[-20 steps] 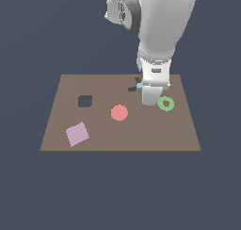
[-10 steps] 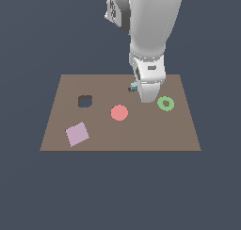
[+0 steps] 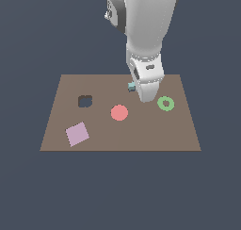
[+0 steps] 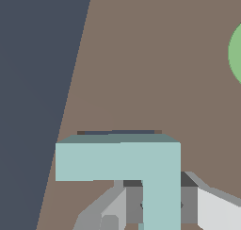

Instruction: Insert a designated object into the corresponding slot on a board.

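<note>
closest to the wrist camera, the gripper (image 4: 160, 203) pinches the pale teal l-shaped piece (image 4: 122, 158), its grey fingers (image 4: 133, 203) pressed against either side of the piece's stem while the long bar crosses in front. just beyond the bar's far edge a thin dark strip of the slot (image 4: 117, 131) shows in the brown board (image 4: 155, 59), most of it hidden under the piece. an arc of the green ring (image 4: 235, 54) shows at the picture's edge.

in the exterior view, the pink square (image 3: 76, 134) lies nearest on the board (image 3: 141, 135), then the red disc (image 3: 119, 112), the green ring (image 3: 165, 103) and the dark squarish hole (image 3: 85, 101). farther back, the arm's white wrist stands over the board, with a bit of the teal piece (image 3: 132, 86) showing at its left side.
</note>
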### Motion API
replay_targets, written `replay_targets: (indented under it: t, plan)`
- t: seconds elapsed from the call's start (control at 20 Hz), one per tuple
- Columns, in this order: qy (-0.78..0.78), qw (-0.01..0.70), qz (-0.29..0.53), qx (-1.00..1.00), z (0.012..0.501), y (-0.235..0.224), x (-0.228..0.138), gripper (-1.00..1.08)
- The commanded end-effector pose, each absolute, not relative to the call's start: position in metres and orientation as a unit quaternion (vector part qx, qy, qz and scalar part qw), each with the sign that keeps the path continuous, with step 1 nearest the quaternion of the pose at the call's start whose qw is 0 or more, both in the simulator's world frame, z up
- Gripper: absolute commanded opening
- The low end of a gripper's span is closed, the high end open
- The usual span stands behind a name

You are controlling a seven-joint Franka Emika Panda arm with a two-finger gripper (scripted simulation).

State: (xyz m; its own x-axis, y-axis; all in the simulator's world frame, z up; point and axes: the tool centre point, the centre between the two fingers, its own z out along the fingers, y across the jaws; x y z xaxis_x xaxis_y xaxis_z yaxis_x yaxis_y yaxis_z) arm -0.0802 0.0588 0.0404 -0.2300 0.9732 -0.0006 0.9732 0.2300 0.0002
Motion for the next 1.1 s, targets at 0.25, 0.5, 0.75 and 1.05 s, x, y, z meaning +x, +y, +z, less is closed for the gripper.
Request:
replay_targets:
  t: [0.25, 0.5, 0.75, 1.05]
  plan:
    - [0.784, 0.0, 0.0, 0.62, 0.0402, 0.0586, -0.0799, -1.0]
    - [0.784, 0.0, 0.0, 0.62, 0.031, 0.0589, -0.0798, -1.0]
    - [0.784, 0.0, 0.0, 0.62, 0.0306, 0.0589, -0.0798, 1.0]
    - [0.784, 0.0, 0.0, 0.62, 0.0306, 0.0589, -0.0798, 1.0]
